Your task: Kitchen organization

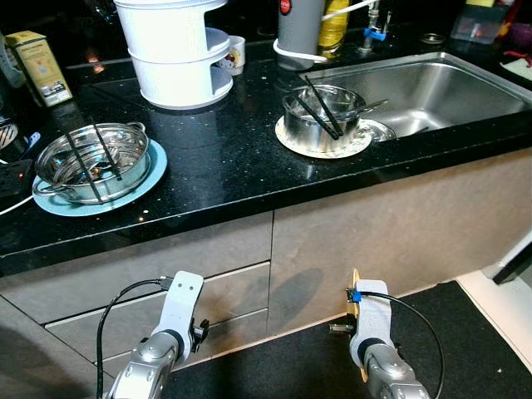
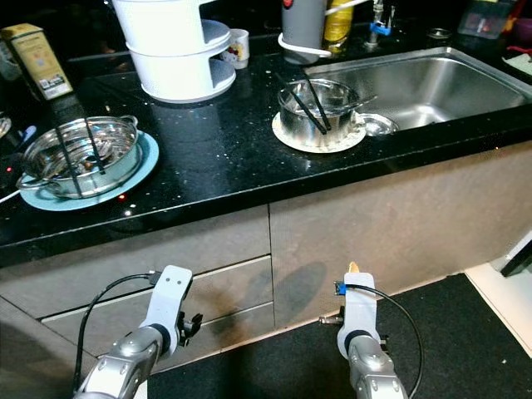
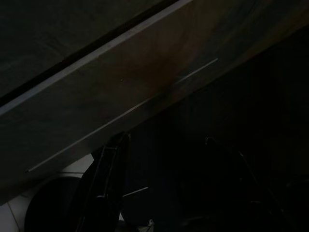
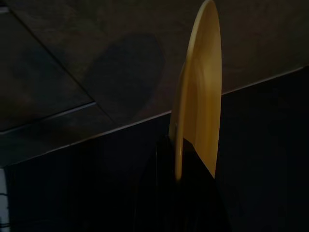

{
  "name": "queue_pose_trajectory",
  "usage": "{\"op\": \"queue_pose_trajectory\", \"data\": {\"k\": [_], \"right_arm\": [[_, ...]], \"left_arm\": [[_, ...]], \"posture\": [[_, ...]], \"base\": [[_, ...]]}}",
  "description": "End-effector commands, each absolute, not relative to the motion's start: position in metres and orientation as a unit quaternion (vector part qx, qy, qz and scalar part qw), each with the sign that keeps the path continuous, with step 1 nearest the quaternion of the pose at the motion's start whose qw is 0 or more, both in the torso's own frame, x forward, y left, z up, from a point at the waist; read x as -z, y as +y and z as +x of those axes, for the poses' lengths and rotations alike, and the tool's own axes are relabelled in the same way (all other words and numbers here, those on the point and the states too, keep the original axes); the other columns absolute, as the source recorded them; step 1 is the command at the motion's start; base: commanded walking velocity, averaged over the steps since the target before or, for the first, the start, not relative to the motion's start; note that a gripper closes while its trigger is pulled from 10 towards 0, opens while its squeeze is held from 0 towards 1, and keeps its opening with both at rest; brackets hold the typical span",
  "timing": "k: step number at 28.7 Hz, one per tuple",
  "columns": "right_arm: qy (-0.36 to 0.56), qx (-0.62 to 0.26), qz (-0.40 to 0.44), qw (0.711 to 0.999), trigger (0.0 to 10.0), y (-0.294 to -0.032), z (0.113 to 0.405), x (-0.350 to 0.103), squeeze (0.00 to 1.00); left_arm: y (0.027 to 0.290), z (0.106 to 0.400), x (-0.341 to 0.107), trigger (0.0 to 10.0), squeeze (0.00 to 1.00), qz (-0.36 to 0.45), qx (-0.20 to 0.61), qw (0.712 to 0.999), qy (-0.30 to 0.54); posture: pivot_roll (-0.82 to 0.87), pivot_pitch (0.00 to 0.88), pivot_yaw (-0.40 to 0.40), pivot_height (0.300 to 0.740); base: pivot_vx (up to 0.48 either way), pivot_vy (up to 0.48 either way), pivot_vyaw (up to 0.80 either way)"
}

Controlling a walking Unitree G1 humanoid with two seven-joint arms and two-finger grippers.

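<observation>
- Right hand (image 4: 181, 159), hanging low before the cabinets, is gripping a yellow plate (image 4: 198, 96) edge-on, likely for carrying.
- Left hand (image 3: 159, 193) is hanging idle; can't tell its state.
- Pots (image 1: 320, 116) are sitting on the bench (image 1: 216, 166).

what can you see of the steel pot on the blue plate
The round shiny steel pot sits upright on a light blue plate, at the left of the black speckled countertop. It has small side handles and no lid. Two dark chopsticks lie across its rim. Its inside reflects light; any contents are unclear.
</observation>
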State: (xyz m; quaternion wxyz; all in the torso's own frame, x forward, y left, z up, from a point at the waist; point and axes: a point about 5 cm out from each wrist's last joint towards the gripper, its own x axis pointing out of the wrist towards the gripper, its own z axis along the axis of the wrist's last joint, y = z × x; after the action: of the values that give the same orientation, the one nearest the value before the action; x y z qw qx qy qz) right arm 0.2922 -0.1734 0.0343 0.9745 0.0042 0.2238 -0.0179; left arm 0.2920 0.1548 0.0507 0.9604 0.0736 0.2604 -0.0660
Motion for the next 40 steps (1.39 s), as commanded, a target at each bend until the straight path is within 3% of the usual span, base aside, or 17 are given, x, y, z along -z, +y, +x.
{"op": "queue_pose_trajectory", "data": {"k": [1, 7, 20, 33, 40], "right_arm": [[0.229, 0.011, 0.007, 0.973, 10.0, -0.1698, 0.2904, -0.0318, 0.0], [0.23, -0.001, -0.003, 0.973, 10.0, -0.1683, 0.2912, -0.0319, 0.0], [0.231, -0.008, -0.011, 0.973, 10.0, -0.1687, 0.2902, -0.0302, 0.0], [0.223, -0.021, -0.009, 0.975, 10.0, -0.1671, 0.2935, -0.034, 0.0], [0.222, -0.022, -0.01, 0.975, 10.0, -0.1672, 0.2934, -0.0342, 0.0]], "left_arm": [[0.1617, 0.2825, -0.036, 10.0, 0.0, 0.077, 0.05, 0.951, 0.294], [0.1621, 0.2827, -0.0369, 10.0, 0.0, 0.069, 0.046, 0.953, 0.291], [0.1594, 0.2831, -0.0383, 10.0, 0.0, 0.063, 0.049, 0.957, 0.28], [0.1648, 0.2833, -0.0389, 10.0, 0.0, 0.058, 0.033, 0.961, 0.267], [0.1662, 0.2837, -0.0396, 10.0, 0.0, 0.049, 0.026, 0.962, 0.267]], "posture": [[-0.09, 0.224, 0.022, 0.74], [-0.09, 0.223, 0.02, 0.74], [-0.1, 0.212, 0.017, 0.74], [-0.1, 0.201, 0.014, 0.74], [-0.1, 0.202, 0.013, 0.74]], "base": [[0.0, 0.0, 0.0], [0.0, 0.0, 0.0], [0.0, 0.0, 0.73], [0.0, 0.0, 0.0], [0.0, -0.372, 0.0]]}}
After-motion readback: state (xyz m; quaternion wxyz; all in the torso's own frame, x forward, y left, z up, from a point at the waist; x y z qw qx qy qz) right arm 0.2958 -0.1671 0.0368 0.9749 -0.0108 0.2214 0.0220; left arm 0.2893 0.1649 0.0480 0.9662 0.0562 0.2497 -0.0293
